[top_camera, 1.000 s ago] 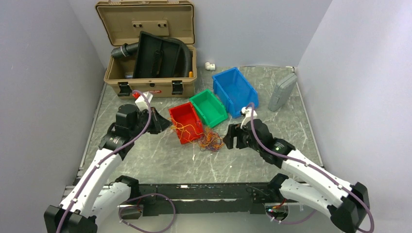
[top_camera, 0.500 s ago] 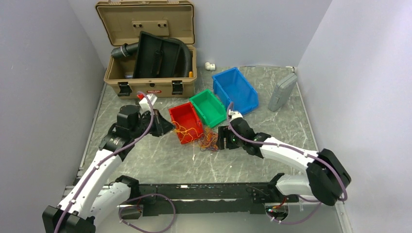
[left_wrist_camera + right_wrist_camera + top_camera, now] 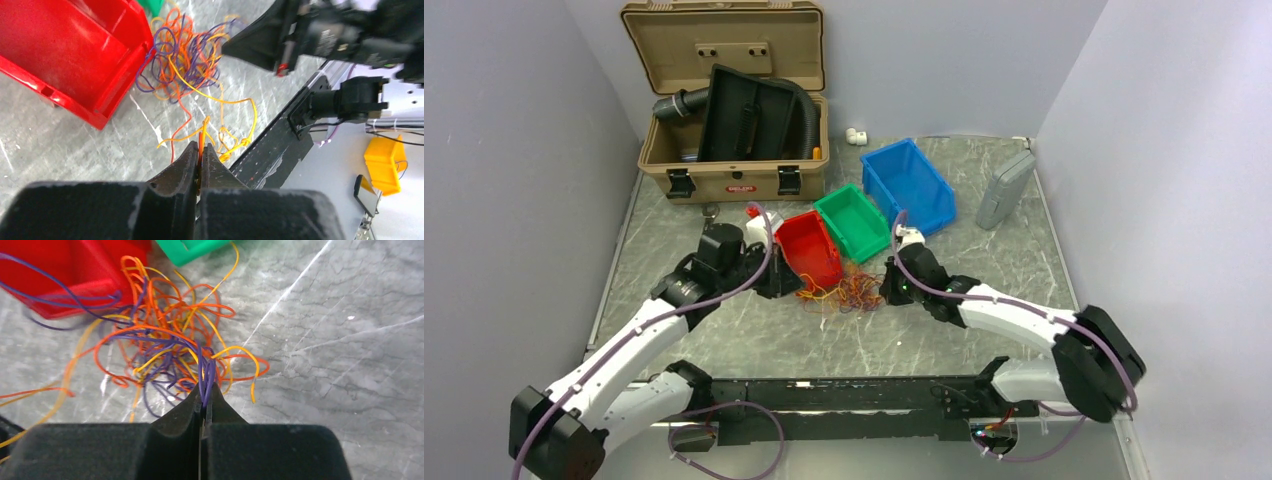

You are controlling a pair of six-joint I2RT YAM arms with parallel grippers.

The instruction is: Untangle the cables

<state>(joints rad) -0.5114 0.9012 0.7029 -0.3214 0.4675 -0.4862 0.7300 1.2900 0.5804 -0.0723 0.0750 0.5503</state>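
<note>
Left black two-finger gripper (image 3: pixel 200 150): jaws clamped on thin orange strands (image 3: pixel 203 127). Right black two-finger gripper (image 3: pixel 204 392): clamped on thin purple strands (image 3: pixel 205 372). Between them: tangle of hair-thin cables (image 3: pixel 844 293), just near of the open red plastic bin (image 3: pixel 814 250). Step: teasing apart. Next move probably needs a slow, opposed pull.

Orange and purple cables (image 3: pixel 844 293) lie tangled beside the red bin (image 3: pixel 812 248).

Left gripper (image 3: pixel 200 152): we find the jaws pinching orange strands.
Cables (image 3: pixel 186 60): we note the tangle beside the red bin (image 3: pixel 70 45).
</note>
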